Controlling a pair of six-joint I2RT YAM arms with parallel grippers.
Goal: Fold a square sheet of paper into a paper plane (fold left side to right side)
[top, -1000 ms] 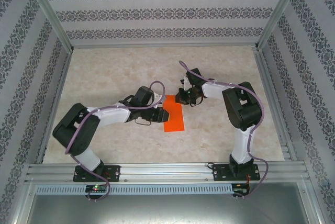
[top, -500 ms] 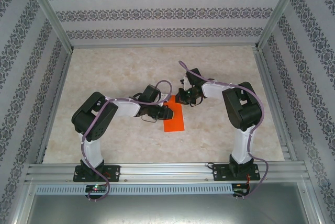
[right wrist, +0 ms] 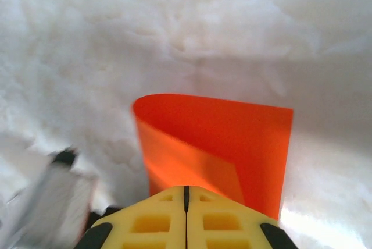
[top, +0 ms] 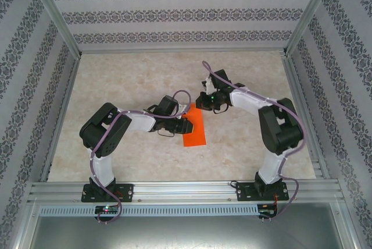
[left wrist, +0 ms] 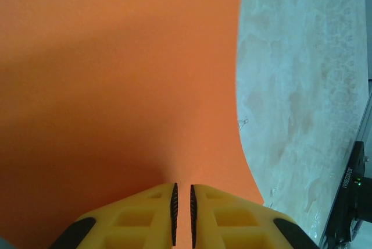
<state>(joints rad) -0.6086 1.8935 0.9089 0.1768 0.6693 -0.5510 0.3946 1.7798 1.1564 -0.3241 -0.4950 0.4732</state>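
The square sheet of paper (top: 196,130) lies mid-table as a narrow orange-red rectangle, folded over on itself. In the right wrist view the paper (right wrist: 238,132) shows a rounded, uncreased fold along its left side. My left gripper (top: 185,125) sits at the sheet's left long edge. Its yellow jaws (left wrist: 182,189) stand a sliver apart, pressed on the paper (left wrist: 116,86), which shows through the gap. My right gripper (top: 201,104) is at the sheet's far end, and its jaws (right wrist: 186,191) are shut tight just over the paper's far edge.
The pale marbled table top (top: 128,80) is walled by patterned panels at the back and sides. An aluminium rail (top: 186,191) with both arm bases runs along the near edge. A black arm base (left wrist: 351,196) shows at the right of the left wrist view.
The left arm's elbow has swung in towards its base while its gripper stayed on the paper. The right gripper has risen at the sheet's far end.
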